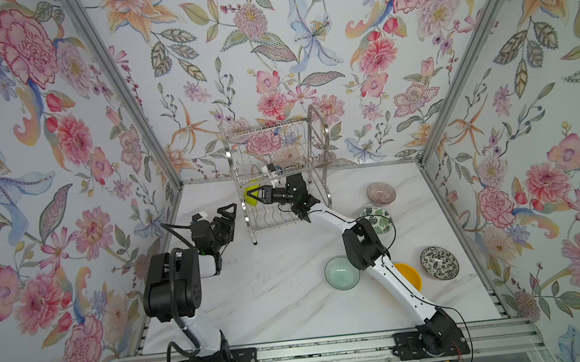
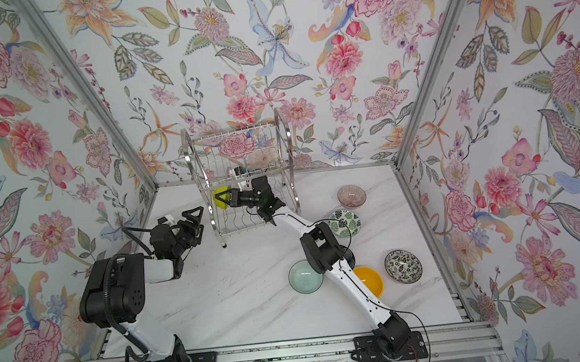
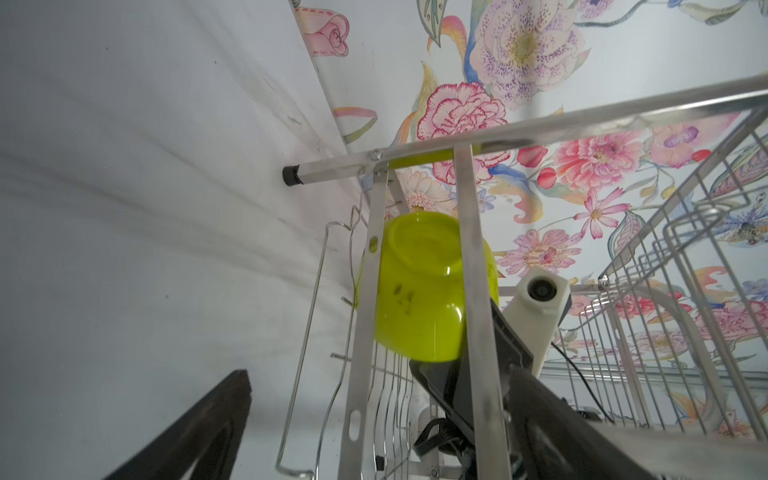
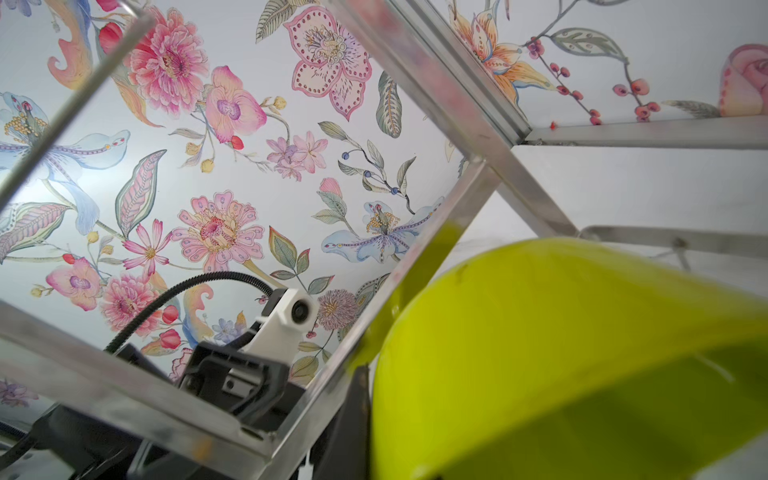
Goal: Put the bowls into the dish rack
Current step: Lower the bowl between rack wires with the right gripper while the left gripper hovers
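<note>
In both top views the dish rack, two tiers of shiny silver wire between curved tubular ends, stands at the back of the worktop. The lime green bowl, plain and glossy, sits on edge inside the lower tier at its left end. The right claw reaches into that tier and is clenched on the bowl's rim. The left claw hangs released, fingers spread, just left of the rack and touching nothing. On the right of the worktop lie a pinkish ribbed bowl, a leaf-patterned bowl, a pale green glassy bowl, an orange-yellow bowl partly under the right arm, and a black-and-white floral bowl. The worktop is white with grey marble veins. Floral wallpaper covers the three walls, and an aluminium rail along the front carries both arm bases. The left wrist view shows the bowl from outside, with its round foot and a few dark smudges on its wall, behind the rack's flat steel uprights. The right claw grips its rim; whether the bowl rests on the wires cannot be told. In the right wrist view the bowl fills much of the picture, blurred and close. Rack bars cross in front of the wallpaper, with the left arm's wrist camera beyond.
</note>
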